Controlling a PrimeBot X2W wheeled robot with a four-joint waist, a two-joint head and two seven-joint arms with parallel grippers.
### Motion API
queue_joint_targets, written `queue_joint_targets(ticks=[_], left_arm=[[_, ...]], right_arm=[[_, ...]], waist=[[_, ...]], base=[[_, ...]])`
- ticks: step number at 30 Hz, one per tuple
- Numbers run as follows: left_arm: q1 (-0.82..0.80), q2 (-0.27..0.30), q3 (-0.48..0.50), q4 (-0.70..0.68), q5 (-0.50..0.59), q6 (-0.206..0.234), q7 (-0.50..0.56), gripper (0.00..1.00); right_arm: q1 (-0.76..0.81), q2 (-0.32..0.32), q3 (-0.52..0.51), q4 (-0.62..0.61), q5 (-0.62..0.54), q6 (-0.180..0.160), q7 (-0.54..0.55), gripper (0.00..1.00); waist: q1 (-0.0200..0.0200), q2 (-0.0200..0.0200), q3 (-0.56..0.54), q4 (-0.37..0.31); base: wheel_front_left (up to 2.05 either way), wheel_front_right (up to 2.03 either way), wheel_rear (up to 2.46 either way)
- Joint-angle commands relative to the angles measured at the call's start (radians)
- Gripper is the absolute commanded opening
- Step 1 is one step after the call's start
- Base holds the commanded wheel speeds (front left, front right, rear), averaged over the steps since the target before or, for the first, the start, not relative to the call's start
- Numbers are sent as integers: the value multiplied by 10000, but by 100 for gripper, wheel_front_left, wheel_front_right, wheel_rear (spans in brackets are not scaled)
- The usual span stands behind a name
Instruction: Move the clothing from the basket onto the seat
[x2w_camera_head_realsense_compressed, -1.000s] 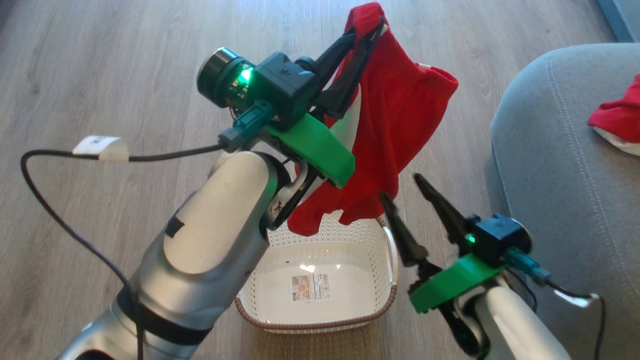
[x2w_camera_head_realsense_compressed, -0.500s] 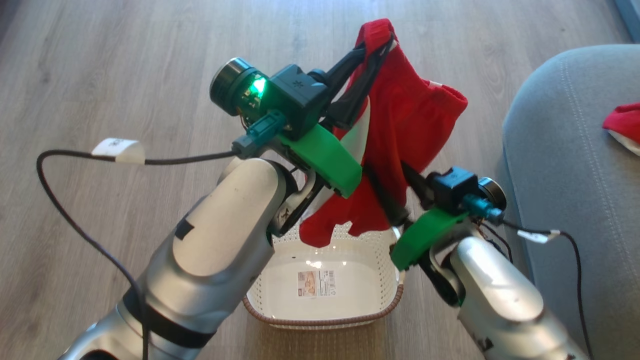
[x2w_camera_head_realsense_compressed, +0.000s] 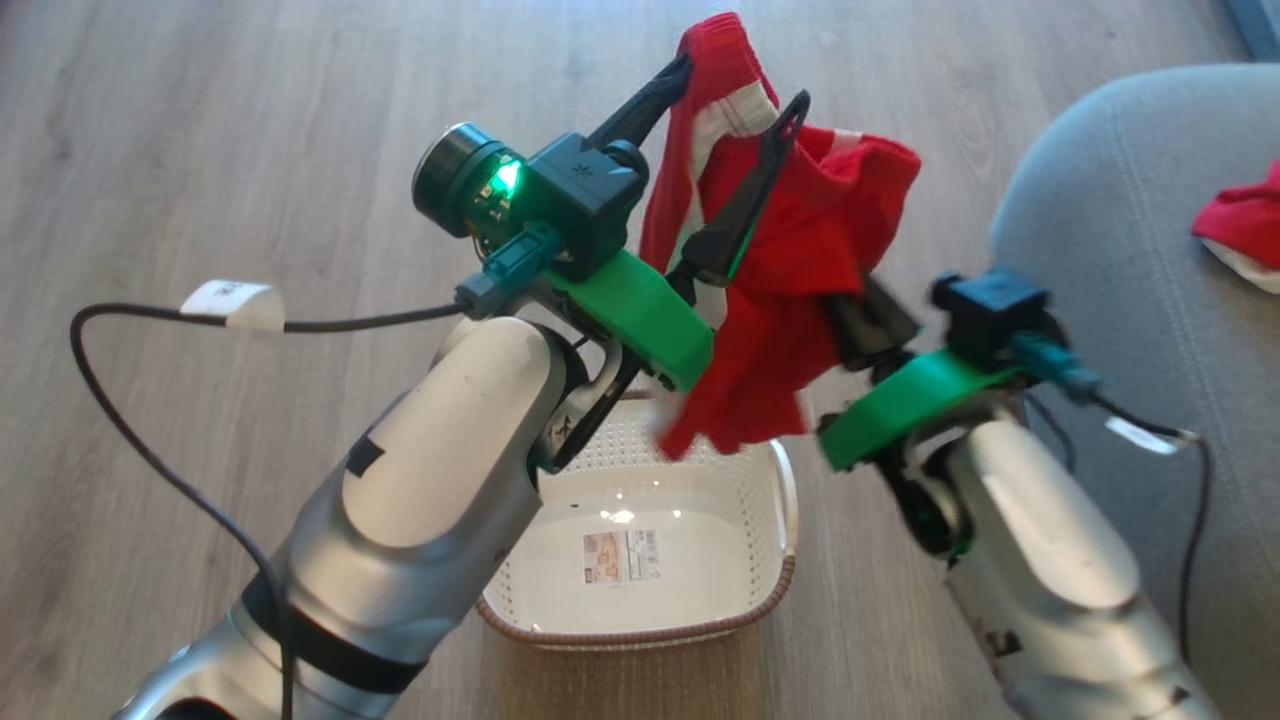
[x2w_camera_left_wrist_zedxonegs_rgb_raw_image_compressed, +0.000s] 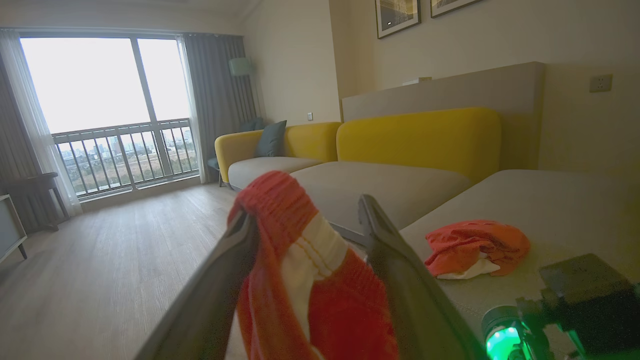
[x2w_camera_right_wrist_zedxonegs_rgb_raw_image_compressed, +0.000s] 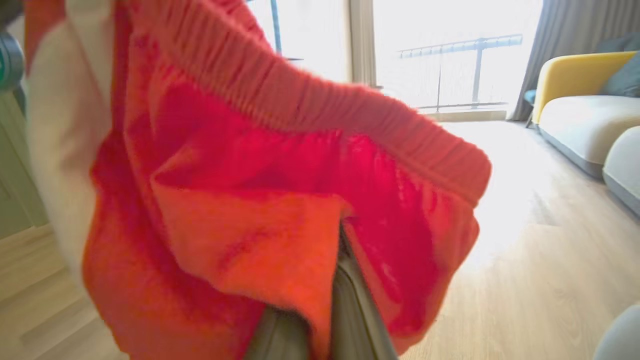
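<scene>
A red garment (x2w_camera_head_realsense_compressed: 800, 230) with white panels hangs in the air above the basket. My left gripper (x2w_camera_head_realsense_compressed: 744, 80) is open, and the garment's waistband (x2w_camera_left_wrist_zedxonegs_rgb_raw_image_compressed: 280, 200) is draped over one of its fingers (x2w_camera_left_wrist_zedxonegs_rgb_raw_image_compressed: 220, 280). From the right, my right gripper (x2w_camera_head_realsense_compressed: 848, 305) is shut on the fabric lower down; in the right wrist view its fingers (x2w_camera_right_wrist_zedxonegs_rgb_raw_image_compressed: 345, 300) are pressed together on a fold of the red cloth (x2w_camera_right_wrist_zedxonegs_rgb_raw_image_compressed: 250, 175). The cream basket (x2w_camera_head_realsense_compressed: 700, 630) stands on the floor below, with just its paper label (x2w_camera_head_realsense_compressed: 622, 557) inside. A second red garment (x2w_camera_head_realsense_compressed: 1240, 225) lies on the grey seat (x2w_camera_head_realsense_compressed: 1130, 300).
Pale wood floor (x2w_camera_head_realsense_compressed: 200, 130) surrounds the basket. A black cable (x2w_camera_head_realsense_compressed: 150, 320) loops off my left wrist and another (x2w_camera_head_realsense_compressed: 1190, 500) trails from my right wrist. Beyond the seat (x2w_camera_left_wrist_zedxonegs_rgb_raw_image_compressed: 540, 195) is a yellow-backed sofa (x2w_camera_left_wrist_zedxonegs_rgb_raw_image_compressed: 420, 135); a large window (x2w_camera_left_wrist_zedxonegs_rgb_raw_image_compressed: 105, 105) lies further back.
My left gripper has opened, leaving the garment hanging over one finger. My right gripper has risen from beside the basket and shut on the garment. The head view has shifted slightly.
</scene>
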Motion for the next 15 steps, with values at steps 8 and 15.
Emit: queue_joint_targets(ticks=[8, 15], left_arm=[[-133, 522, 314, -4, -325, -260, -196, 100], [377, 857, 274, 84, -405, -346, -346, 100]], right_arm=[[840, -147, -1849, -1472, -370, -4, -67, 0], [1431, -357, -3103, -2318, -394, -4, -67, 0]], waist=[[-1, 0, 188, -1062], [-1, 0, 344, -2417]], base=[[0, 0, 0], [0, 0, 0]])
